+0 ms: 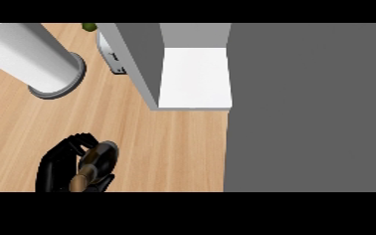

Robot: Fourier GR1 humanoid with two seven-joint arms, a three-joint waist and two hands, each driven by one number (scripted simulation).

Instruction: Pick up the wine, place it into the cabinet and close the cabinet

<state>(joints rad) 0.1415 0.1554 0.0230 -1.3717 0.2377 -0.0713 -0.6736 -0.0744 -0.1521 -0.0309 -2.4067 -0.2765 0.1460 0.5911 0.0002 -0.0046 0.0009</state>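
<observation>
Wine (94,162), dark bottle, brownish neck, seemingly in left hand (58,165).

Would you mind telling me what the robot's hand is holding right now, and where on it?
The left hand is curled round the dark wine bottle, gripping its body; the brown neck sticks out.

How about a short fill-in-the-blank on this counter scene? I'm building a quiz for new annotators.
1. The wine bottle is held by the robot's ____ hand.
2. The cabinet door stands ____.
3. The cabinet's white shelf holds ____ bottles.
4. The grey-based white cylinder stands to the ____ of the cabinet in the head view.

Missing words: left; open; no; left
</observation>
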